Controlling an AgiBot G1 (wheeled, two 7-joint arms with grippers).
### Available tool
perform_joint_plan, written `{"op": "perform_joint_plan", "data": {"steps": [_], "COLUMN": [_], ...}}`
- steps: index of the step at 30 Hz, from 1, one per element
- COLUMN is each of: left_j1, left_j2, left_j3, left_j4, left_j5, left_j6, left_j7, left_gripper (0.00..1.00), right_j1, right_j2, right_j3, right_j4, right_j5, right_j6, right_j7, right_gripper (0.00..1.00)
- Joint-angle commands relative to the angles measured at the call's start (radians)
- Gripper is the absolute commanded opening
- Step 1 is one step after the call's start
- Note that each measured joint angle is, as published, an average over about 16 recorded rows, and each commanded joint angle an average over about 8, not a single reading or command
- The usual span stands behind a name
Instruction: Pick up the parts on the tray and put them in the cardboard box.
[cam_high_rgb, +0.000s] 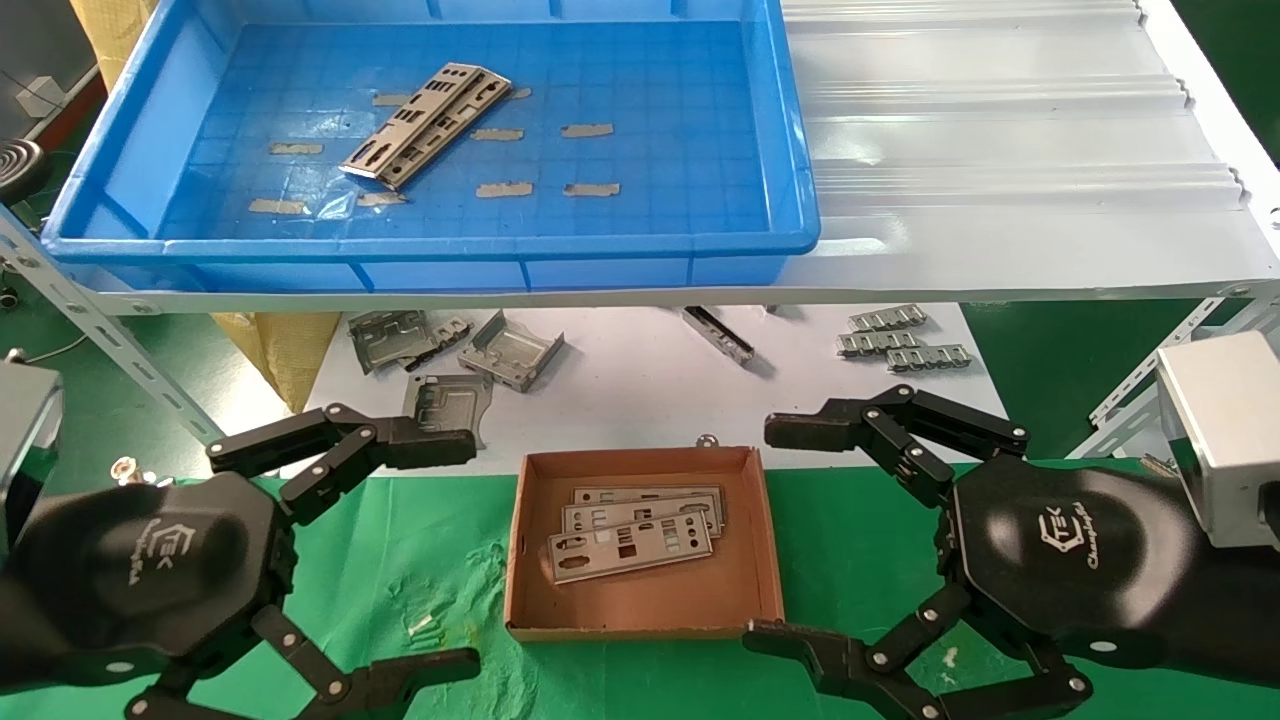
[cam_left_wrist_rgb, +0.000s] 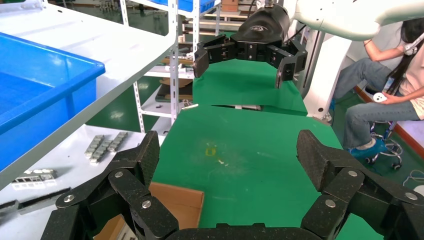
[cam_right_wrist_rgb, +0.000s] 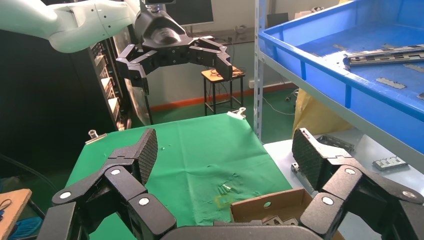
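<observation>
Both hands empty, jaws wide: left gripper (cam_high_rgb: 425, 555) at 9 o'clock of cardboard box (cam_high_rgb: 530, 540), right gripper (cam_high_rgb: 790, 535) at 3. Remaining parts (cam_high_rgb: 425, 125) stacked in tray (cam_high_rgb: 430, 245), 11 o'clock. Advice: reach up, pinch the top plate's edge only.

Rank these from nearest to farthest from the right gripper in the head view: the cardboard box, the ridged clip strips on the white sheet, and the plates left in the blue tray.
From the right gripper:
1. The cardboard box, on the green cloth right beside its open fingers.
2. The ridged clip strips, on the white sheet under the shelf, ahead of it.
3. The plates left in the blue tray, up on the shelf, far over to the left.
</observation>
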Motion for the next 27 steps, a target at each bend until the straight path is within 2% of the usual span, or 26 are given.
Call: {"op": "perform_joint_plan", "data": {"steps": [1, 27], "left_j1": [0.000, 0.000], "left_j2": [0.000, 0.000], "left_j3": [0.000, 0.000], "left_j4": [0.000, 0.000], "left_j5": [0.000, 0.000], "left_j6": [0.000, 0.000], "left_j7": [0.000, 0.000], "left_gripper": [1.00, 1.00], "right_j1": [0.000, 0.000], "right_j2": [0.000, 0.000], "right_j3": [0.000, 0.000], "right_j4": [0.000, 0.000], "right_j5": [0.000, 0.000], "right_j6": [0.000, 0.000], "right_j7": [0.000, 0.000], "right_gripper": [1.00, 1.00]}}
